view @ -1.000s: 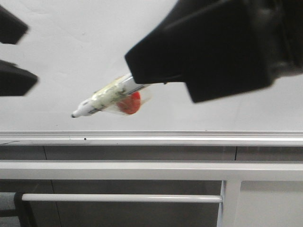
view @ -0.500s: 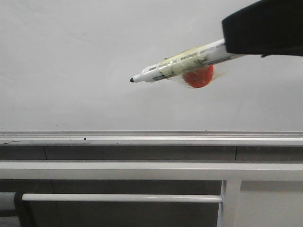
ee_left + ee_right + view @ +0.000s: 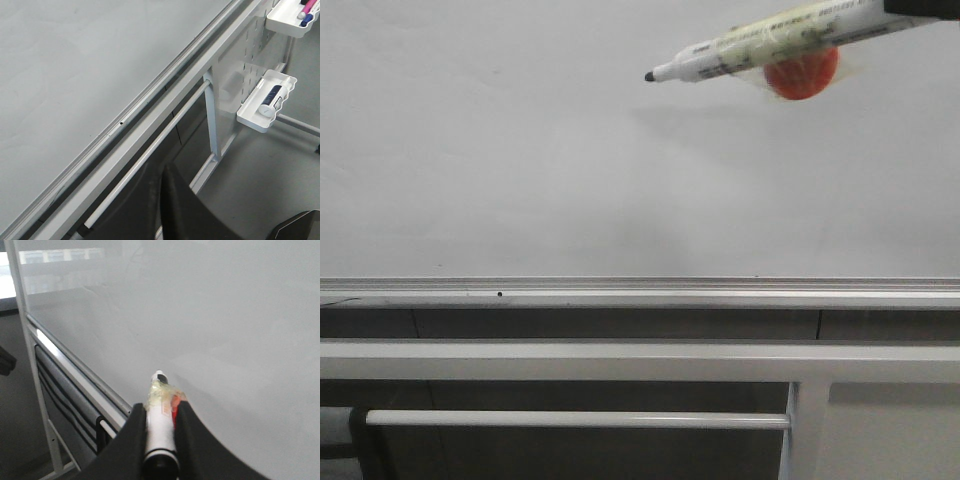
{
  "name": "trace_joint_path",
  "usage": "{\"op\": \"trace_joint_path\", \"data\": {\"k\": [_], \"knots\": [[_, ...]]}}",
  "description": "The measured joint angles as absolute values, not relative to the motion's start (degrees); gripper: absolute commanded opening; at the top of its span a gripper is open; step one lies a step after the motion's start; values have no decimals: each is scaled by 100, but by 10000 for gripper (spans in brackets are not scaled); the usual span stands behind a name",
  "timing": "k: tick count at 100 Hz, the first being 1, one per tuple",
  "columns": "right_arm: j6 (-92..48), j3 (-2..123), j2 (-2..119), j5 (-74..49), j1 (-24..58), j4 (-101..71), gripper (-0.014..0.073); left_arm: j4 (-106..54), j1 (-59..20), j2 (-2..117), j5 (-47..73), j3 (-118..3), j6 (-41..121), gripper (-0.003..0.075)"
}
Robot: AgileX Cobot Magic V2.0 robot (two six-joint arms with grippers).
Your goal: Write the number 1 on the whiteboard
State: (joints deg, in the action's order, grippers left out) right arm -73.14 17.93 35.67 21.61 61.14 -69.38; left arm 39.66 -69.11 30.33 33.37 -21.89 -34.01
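The whiteboard (image 3: 520, 150) fills the upper front view, with its silver edge rail (image 3: 620, 290) below; no black stroke shows on it. My right gripper (image 3: 160, 409) is shut on a white marker pen (image 3: 161, 430) with a black tip and a red-orange piece taped to it. In the front view the pen (image 3: 770, 40) lies slanted at the top right, tip pointing left, and only a black corner of the gripper (image 3: 925, 8) shows. I cannot tell whether the tip touches the board. My left gripper (image 3: 164, 172) is open and empty, below the board's rail (image 3: 150, 90).
Grey-white metal bars (image 3: 620, 360) and a thin rod (image 3: 570, 418) run under the board over dark panels. In the left wrist view a white tray (image 3: 250, 117) holds an eraser, and a second tray (image 3: 282, 22) holds markers.
My right gripper has carried the pen up and to the right; its body has nearly left the front view. The left gripper's black fingers have left the front view.
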Motion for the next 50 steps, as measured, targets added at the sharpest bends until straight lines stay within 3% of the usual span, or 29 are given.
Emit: {"op": "trace_joint_path", "data": {"k": [50], "knots": [[-7314, 1793, 3567, 2641, 6114, -6807, -63, 3999, -6911, 3033, 3337, -2189, -3436, -20]]}}
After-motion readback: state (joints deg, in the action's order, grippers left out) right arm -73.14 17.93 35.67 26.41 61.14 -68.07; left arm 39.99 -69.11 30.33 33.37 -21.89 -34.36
